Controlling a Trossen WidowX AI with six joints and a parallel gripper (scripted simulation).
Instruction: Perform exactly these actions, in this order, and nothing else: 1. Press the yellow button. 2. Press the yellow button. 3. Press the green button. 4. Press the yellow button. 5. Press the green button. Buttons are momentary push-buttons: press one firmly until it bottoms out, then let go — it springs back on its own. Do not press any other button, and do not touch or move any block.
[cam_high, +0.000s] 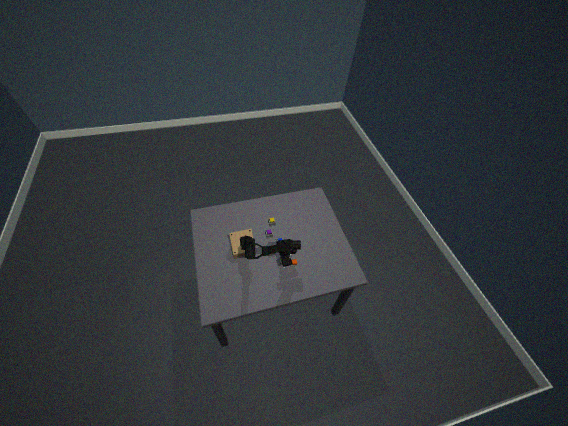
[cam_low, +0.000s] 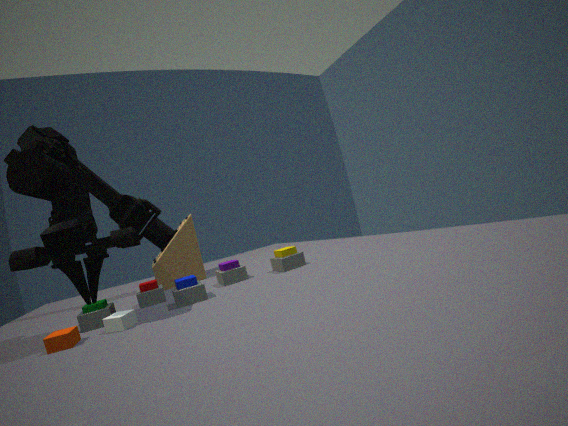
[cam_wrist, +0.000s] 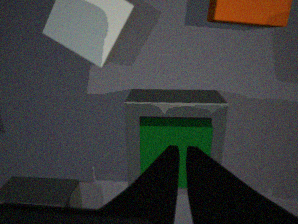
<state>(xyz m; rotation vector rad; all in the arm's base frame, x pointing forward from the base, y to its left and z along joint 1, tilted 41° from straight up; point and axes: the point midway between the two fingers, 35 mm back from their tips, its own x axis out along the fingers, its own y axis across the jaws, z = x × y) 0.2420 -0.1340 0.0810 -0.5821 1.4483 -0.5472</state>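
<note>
The green button (cam_low: 94, 305) (cam_wrist: 175, 144) sits on its grey base at the left end of the row. My gripper (cam_low: 89, 299) (cam_wrist: 181, 155) is shut and empty, its fingertips pointing straight down and right at the green button's top. In the top view the gripper (cam_high: 286, 260) is low over the table and hides the green button. The yellow button (cam_low: 285, 251) (cam_high: 271, 220) sits on its grey base at the far end of the row, well away from the gripper.
Red button (cam_low: 148, 285), blue button (cam_low: 185, 282) and purple button (cam_low: 229, 265) (cam_high: 269, 232) stand between green and yellow. A white block (cam_low: 119, 320) (cam_wrist: 89, 29) and an orange block (cam_low: 61, 339) (cam_wrist: 250, 11) (cam_high: 294, 261) lie close to the green button. The arm's tan base plate (cam_low: 181, 256) (cam_high: 236, 239) stands behind.
</note>
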